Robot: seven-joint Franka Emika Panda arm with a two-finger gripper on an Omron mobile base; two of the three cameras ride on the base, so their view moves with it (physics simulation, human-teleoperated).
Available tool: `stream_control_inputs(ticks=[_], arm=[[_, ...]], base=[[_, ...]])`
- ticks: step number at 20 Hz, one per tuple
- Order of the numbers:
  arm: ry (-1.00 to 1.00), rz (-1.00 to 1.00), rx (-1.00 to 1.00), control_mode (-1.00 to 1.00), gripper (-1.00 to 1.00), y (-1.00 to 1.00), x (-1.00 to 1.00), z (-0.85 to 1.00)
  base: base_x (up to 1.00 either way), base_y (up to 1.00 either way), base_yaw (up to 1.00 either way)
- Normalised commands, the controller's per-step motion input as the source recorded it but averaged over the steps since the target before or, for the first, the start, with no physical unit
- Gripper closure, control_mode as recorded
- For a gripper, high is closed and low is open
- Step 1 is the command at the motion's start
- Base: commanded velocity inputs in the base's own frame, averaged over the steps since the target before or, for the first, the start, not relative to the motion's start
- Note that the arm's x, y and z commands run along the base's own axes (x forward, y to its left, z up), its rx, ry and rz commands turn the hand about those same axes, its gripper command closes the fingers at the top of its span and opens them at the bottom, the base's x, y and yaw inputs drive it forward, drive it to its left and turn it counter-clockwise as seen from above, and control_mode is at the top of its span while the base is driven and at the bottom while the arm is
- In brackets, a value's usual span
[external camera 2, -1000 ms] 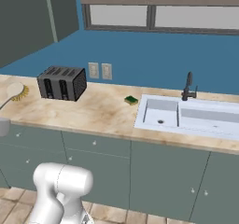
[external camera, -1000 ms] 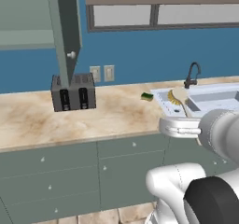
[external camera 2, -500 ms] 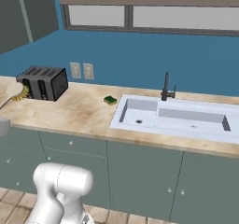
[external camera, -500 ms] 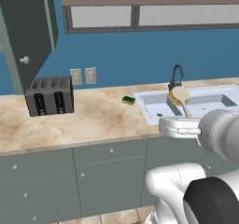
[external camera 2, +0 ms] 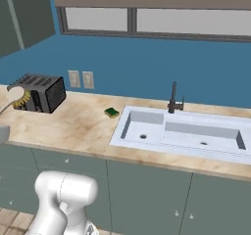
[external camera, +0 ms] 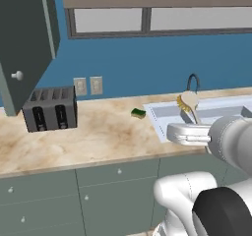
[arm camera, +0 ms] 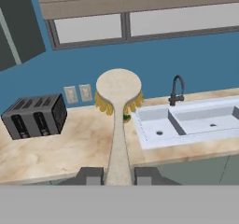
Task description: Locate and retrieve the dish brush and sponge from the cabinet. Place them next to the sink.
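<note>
My gripper (arm camera: 119,175) is shut on the thin tan handle of the dish brush (arm camera: 118,90), whose round head with yellowish bristles stands straight up in the hand view. The left base view has the dish brush (external camera: 188,101) held above the counter's front edge, before the sink (external camera: 211,113), with the gripper (external camera: 196,127) under it. The yellow and green sponge (external camera: 139,113) lies on the counter just left of the sink (external camera 2: 181,131). At the upper left the cabinet (external camera: 24,43) has its door swung open, white knob (external camera: 17,75) showing.
A dark toaster (external camera: 50,108) stands on the marble counter (external camera: 98,136) at the left, below two wall sockets. A dark gooseneck tap (external camera 2: 173,99) rises behind the basin. Grey-green drawers (external camera: 74,191) run under the counter. A window spans the blue wall.
The base has driven to the right, so the toaster, sponge and sink have shifted left in both base views. The brush stays clamped in the gripper.
</note>
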Motion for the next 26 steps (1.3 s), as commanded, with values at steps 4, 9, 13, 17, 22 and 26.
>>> stream_control_inputs(ticks=[4, 9, 13, 17, 22, 26], arm=[[0.0, 0.0, 0.0, 1.0, 1.0, 0.0, 0.0, 0.0], [0.0, 0.0, 0.0, 1.0, 1.0, 0.0, 0.0, 0.0], [0.0, 0.0, 0.0, 1.0, 1.0, 0.0, 0.0, 0.0], [0.0, 0.0, 0.0, 1.0, 1.0, 0.0, 0.0, 0.0], [0.0, 0.0, 0.0, 1.0, 1.0, 0.0, 0.0, 0.0], [0.0, 0.0, 0.0, 1.0, 1.0, 0.0, 0.0, 0.0]], base=[[0.52, -0.4, 0.11], [0.37, -0.22, 0.08], [0.33, -0.11, 0.04], [0.42, -0.25, 0.01], [0.34, -0.22, 0.01], [0.12, -0.01, 0.0]])
